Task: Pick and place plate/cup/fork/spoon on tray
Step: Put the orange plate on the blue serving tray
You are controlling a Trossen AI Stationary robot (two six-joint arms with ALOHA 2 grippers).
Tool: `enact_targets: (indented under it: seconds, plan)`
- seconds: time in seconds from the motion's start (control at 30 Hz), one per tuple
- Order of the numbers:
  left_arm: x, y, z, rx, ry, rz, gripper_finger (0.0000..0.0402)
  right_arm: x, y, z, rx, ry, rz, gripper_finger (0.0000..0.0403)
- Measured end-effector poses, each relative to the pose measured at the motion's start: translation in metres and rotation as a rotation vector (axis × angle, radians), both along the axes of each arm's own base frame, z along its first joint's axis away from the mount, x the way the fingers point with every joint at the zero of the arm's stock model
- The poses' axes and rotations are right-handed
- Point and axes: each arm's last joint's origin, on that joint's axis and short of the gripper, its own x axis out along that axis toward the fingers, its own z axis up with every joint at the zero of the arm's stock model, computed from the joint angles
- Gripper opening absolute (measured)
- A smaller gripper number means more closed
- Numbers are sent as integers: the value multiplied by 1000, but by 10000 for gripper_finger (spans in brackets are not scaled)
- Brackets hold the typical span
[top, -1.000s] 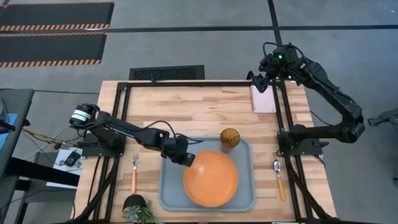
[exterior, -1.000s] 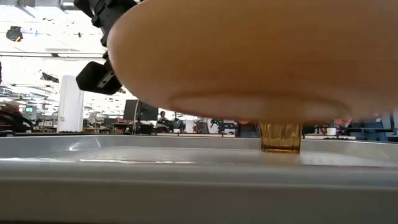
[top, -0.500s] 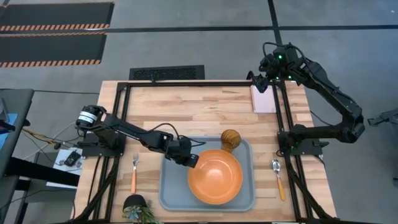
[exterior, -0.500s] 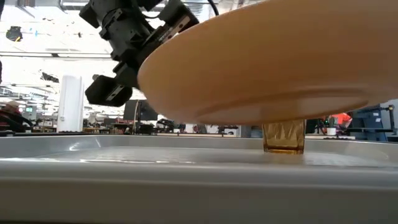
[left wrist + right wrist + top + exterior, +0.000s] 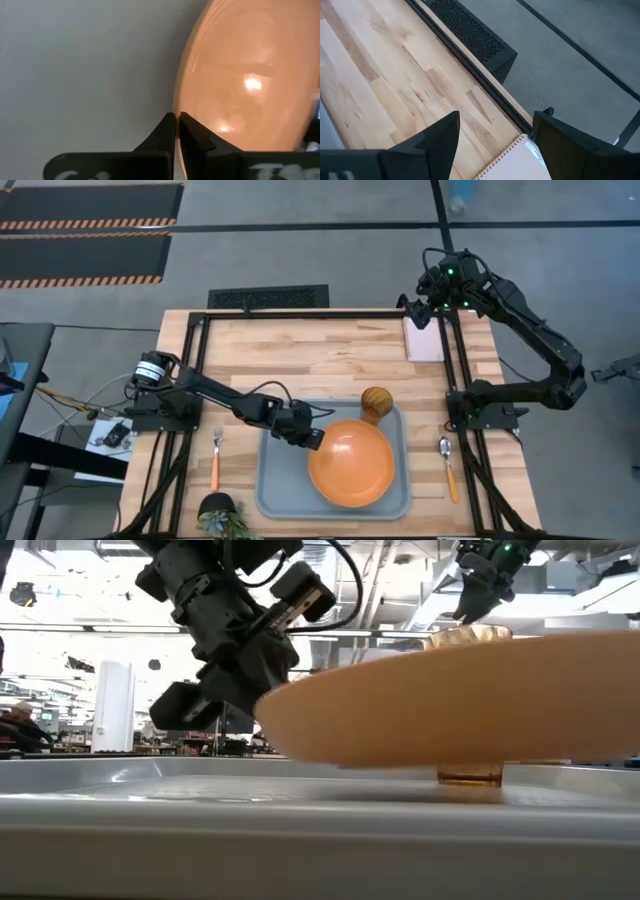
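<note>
Lowered and levelled since the previous frames, the plate (image 5: pixel 350 463) now hangs nearly flat just above the tray (image 5: pixel 273 490), concave side up. We see the left gripper (image 5: pixel 311 439) pinching its glossy orange rim. Behind it the ribbed amber cup (image 5: pixel 375 402) stands on the tray. Farther back, the right gripper (image 5: pixel 418 308) waits spread above a pink pad (image 5: pixel 424 340).

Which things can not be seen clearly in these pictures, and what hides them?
- Low view: the plate covers most of the cup.
- Low view: whether the plate touches the tray is unclear.
- Low view: fork and spoon are out of sight.
- High view: the left gripper fingertips are too small.
</note>
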Motion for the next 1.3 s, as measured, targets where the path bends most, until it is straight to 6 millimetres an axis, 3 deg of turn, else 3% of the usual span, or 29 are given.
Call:
enact_targets:
  seconds: [1.03, 1.3]
  plan:
    - [-2, -11, -3, 13, 9, 77, 0, 0, 0, 0, 7, -7, -9, 274]
    - [-2, -12, -2, -22, 13, 47, 34, 0, 0, 0, 6, -7, -8, 274]
